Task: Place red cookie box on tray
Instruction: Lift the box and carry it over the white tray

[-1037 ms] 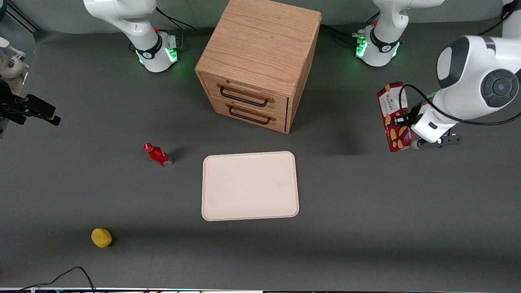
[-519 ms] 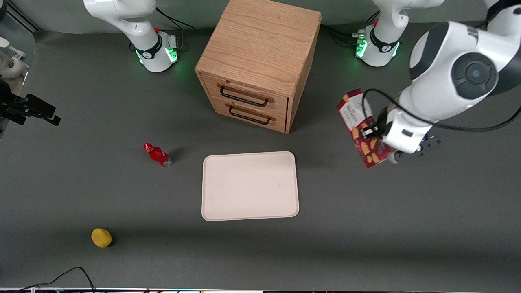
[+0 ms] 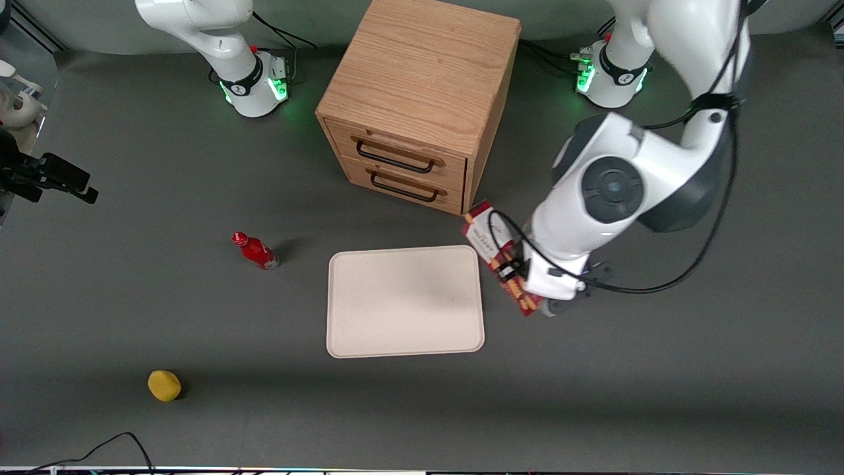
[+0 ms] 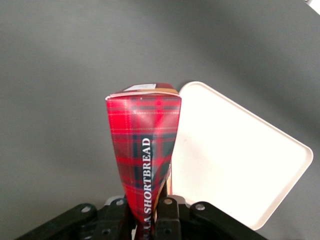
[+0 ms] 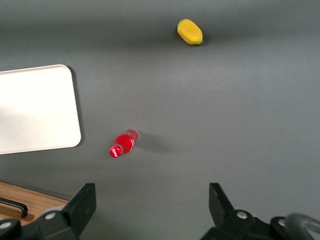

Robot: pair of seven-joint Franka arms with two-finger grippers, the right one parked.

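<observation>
My left gripper (image 3: 527,290) is shut on the red cookie box (image 3: 491,247) and holds it tilted in the air just beside the tray's edge at the working arm's end. The box is slim, red tartan with cookie pictures. In the left wrist view the box (image 4: 145,150) stands between my gripper's (image 4: 148,216) black fingers, with white lettering along its narrow side. The cream-beige tray (image 3: 404,301) lies flat on the grey table in front of the drawer cabinet and also shows in the left wrist view (image 4: 235,160) and the right wrist view (image 5: 35,107).
A wooden two-drawer cabinet (image 3: 417,99) stands farther from the front camera than the tray. A small red bottle (image 3: 254,251) lies beside the tray toward the parked arm's end. A yellow lump (image 3: 164,385) lies nearer the front camera.
My left gripper has carried the red cookie box from the working arm's end of the table toward the tray, and it now hangs right beside the tray's edge.
</observation>
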